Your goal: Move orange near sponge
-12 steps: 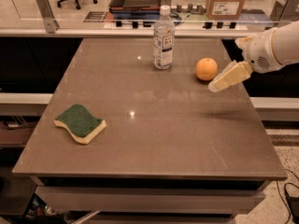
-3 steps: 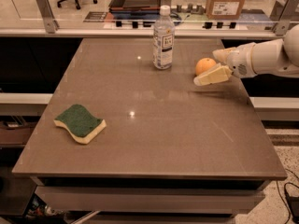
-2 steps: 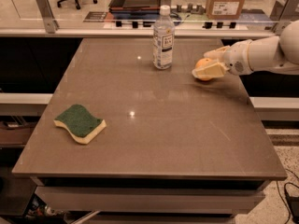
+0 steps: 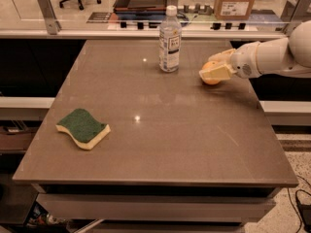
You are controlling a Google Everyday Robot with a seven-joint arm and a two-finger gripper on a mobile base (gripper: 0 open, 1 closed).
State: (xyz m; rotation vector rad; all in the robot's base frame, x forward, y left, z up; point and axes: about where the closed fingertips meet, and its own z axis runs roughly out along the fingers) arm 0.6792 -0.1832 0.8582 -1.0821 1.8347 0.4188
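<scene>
The orange (image 4: 211,80) is straddled by the tool (image 4: 207,67), closure not determinable; if loosely gripped, it may be rolled off the tabletop (image 4: 160,140).

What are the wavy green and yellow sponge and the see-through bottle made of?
Green-topped wavy sponge: soft pale yellow foam under a rough, matte green scouring layer. Clear bottle: probably thin plastic, see-through with a white cap. The gripper is at the round orange fruit, right of the bottle.

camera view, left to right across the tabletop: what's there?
sponge → clear water bottle → orange. The gripper is at the orange and overlaps it, so it gets no separate slot.
</scene>
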